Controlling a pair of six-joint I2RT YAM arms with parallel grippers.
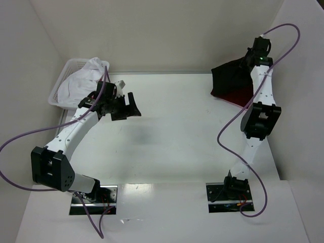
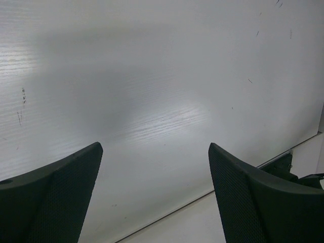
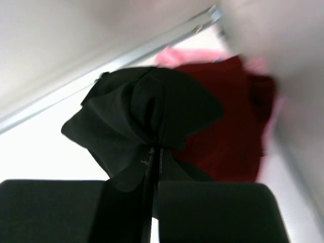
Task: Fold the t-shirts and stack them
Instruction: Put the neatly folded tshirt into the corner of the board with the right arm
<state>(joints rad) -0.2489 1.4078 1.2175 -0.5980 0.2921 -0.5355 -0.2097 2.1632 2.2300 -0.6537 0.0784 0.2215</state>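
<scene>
The soft black t-shirt (image 3: 142, 109) is hanging in a bunched, rumpled fold at the table's far right corner, and the right gripper (image 3: 153, 162) is pinching it between closed fingers. Just under it, a dark red t-shirt (image 3: 228, 121) is lying flat. The left gripper (image 2: 155, 147) is hovering with its textured fingers spread over the smooth white table (image 2: 152, 76). A crumpled white t-shirt (image 1: 83, 76) is filling the plastic lattice basket (image 1: 59, 86) at the far left.

The black t-shirt (image 3: 136, 111) and dark red t-shirt (image 3: 228, 131) are matt cloth; the table (image 2: 162, 101) is smooth, glossy.
</scene>
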